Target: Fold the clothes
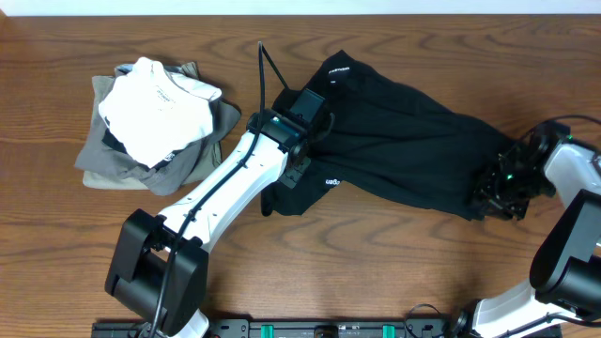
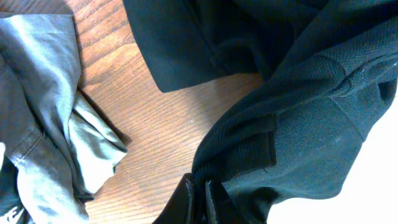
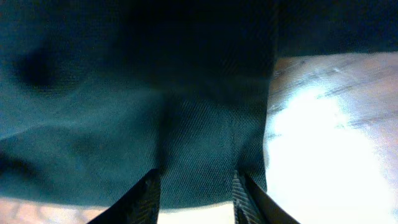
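The clothes, a black polo shirt (image 1: 404, 141), lie crumpled across the middle of the table, with white lettering showing near its top and lower left. My left gripper (image 1: 302, 158) is at the shirt's left part. In the left wrist view this gripper (image 2: 200, 199) is shut on a fold of the black knit (image 2: 298, 112), which hangs lifted off the wood. My right gripper (image 1: 490, 192) is at the shirt's right end. In the right wrist view it (image 3: 196, 193) is open, its two fingers apart with the shirt's edge (image 3: 155, 93) lying between them.
A pile of folded garments sits at the left: a white one (image 1: 155, 103) on top of grey and olive ones (image 1: 113, 160), also seen close by in the left wrist view (image 2: 37, 112). Bare wooden table (image 1: 376, 263) lies in front of the shirt.
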Robot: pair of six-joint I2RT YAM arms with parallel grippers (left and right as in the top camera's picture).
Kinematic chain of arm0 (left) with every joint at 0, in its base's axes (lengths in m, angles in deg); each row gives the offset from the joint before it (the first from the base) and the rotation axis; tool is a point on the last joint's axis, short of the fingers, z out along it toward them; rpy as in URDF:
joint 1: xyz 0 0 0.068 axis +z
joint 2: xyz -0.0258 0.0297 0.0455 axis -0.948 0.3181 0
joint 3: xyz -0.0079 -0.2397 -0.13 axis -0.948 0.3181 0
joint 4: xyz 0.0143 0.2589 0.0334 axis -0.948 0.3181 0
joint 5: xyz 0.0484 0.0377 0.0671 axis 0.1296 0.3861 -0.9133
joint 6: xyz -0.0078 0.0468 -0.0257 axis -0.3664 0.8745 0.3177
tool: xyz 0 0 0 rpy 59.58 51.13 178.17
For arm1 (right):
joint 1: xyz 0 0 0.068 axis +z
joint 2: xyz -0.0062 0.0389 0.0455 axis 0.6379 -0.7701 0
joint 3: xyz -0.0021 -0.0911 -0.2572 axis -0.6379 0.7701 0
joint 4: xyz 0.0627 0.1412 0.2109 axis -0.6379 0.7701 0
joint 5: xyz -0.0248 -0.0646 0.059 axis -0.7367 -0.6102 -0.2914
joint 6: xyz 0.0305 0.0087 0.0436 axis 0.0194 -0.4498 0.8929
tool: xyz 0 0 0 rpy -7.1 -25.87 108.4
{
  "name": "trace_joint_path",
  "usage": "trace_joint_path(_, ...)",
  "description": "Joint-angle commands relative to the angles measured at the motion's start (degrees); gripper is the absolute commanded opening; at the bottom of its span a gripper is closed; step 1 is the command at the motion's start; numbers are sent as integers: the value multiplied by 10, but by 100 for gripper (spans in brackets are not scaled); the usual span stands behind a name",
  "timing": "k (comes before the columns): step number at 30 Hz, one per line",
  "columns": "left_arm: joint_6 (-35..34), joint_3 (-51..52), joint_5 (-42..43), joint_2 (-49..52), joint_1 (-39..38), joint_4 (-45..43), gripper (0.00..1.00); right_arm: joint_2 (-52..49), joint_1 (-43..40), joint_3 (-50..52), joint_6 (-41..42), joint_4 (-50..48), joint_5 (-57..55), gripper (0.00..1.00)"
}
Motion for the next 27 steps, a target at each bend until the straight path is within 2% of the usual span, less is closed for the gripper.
trace_joint_path(1, -7, -9, -11, -12, 3, 4, 6, 1, 3, 31, 23, -31, 7, 38)
trace_joint_path(5, -7, -9, -11, -12, 3, 4, 6, 1, 3, 39, 25, -56, -2, 34)
trace_joint_path(8, -7, -9, -11, -12, 3, 4, 6, 1, 2, 38, 38, -73, -2, 17)
trace_joint_path(10, -7, -9, -11, -12, 3, 4, 6, 1, 2, 38, 39, -67, 4, 15)
trace_joint_path(12, -7, -9, -10, -12, 3, 4, 6, 1, 2, 38, 32, -63, -3, 3)
trace_joint_path(13, -7, -9, -10, -12, 3, 4, 6, 1, 2, 38, 32, -66, -6, 1)
trace_joint_path(20, -7, -9, -11, -12, 3, 4, 6, 39, -1, 4, -6, -84, 97, 1)
trace_joint_path(27, -7, -9, -11, -12, 3, 1, 6, 103, -8, -49, 35, -104, 104, 2)
